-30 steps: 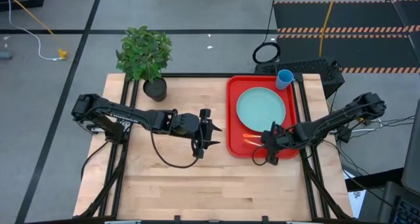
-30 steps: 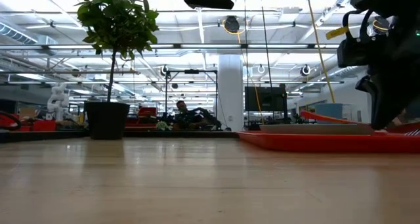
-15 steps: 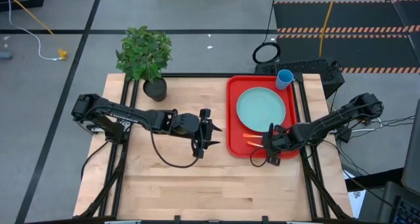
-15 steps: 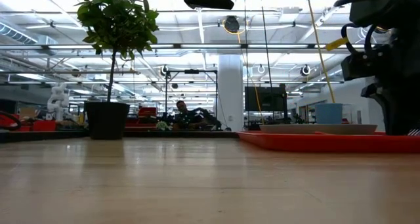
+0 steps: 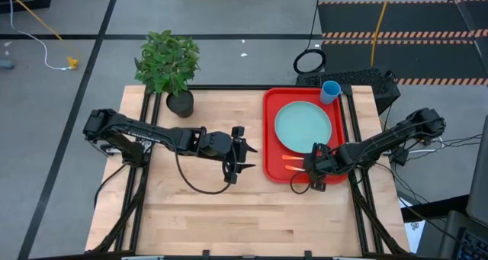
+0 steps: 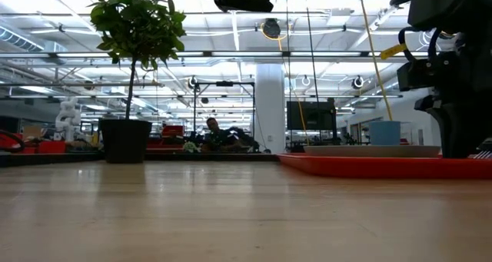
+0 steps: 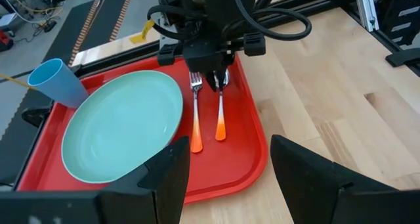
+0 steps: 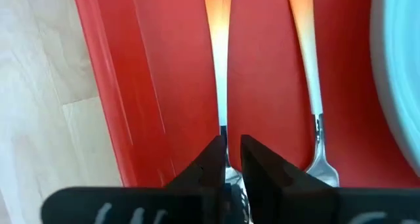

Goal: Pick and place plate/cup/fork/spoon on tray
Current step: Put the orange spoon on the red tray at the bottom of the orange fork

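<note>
The red tray (image 5: 305,168) sits on the right part of the wooden table (image 5: 198,207), and on it lie the big pale plate (image 5: 303,127), the blue cup (image 5: 330,91) at the far corner, and the fork (image 7: 195,112) and the spoon (image 7: 220,112) side by side next to the plate. The right gripper (image 8: 229,165) is down over the spoon's bowl end with its fingers only a tiny bit apart around the thin metal neck, and I cannot tell if it is gripping the spoon or letting go. The left gripper (image 5: 241,155) waits over the middle of the table with its fingers wide apart and nothing in them, and a potted plant (image 5: 169,65) stands at the far left corner.
</note>
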Robot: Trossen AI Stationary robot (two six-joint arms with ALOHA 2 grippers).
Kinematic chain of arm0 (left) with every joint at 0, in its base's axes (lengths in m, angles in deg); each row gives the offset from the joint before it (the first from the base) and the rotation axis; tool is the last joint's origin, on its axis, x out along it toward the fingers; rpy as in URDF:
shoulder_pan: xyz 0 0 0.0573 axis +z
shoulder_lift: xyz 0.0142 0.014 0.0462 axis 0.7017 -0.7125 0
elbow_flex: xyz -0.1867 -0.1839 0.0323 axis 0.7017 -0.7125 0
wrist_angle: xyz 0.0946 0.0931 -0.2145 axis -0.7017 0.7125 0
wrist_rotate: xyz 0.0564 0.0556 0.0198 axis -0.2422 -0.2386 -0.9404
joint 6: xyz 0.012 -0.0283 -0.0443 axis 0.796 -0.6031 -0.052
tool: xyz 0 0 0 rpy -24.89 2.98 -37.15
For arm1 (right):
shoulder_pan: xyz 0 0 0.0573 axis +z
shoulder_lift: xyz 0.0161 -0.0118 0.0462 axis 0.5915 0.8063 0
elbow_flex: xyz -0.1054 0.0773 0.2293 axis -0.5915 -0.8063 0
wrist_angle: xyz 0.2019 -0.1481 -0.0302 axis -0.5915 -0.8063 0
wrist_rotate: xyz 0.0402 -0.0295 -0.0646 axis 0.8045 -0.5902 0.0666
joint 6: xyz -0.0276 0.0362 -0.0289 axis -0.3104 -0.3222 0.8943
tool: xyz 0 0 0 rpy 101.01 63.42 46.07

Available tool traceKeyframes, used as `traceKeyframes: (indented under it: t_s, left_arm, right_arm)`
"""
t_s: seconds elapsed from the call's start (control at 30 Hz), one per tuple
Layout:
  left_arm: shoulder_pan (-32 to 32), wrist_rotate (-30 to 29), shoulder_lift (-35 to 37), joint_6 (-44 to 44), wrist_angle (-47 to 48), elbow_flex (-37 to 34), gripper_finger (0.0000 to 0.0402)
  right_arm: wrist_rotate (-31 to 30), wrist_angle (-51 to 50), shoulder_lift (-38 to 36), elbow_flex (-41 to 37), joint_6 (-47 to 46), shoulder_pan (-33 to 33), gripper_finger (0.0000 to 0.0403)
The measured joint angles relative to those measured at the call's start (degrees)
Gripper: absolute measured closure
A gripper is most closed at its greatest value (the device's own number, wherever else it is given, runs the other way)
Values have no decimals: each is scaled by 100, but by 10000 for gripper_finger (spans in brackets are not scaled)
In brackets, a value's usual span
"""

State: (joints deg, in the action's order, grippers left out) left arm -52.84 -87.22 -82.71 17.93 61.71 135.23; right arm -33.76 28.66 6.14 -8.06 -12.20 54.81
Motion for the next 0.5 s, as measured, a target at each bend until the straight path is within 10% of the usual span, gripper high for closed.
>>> traceKeyframes:
  t_s: [0.5]
  left_arm:
    - [0,-2,-2,-104,132,0,188]
  right_arm:
    - [612,-307,-525,0,-128,6,353]
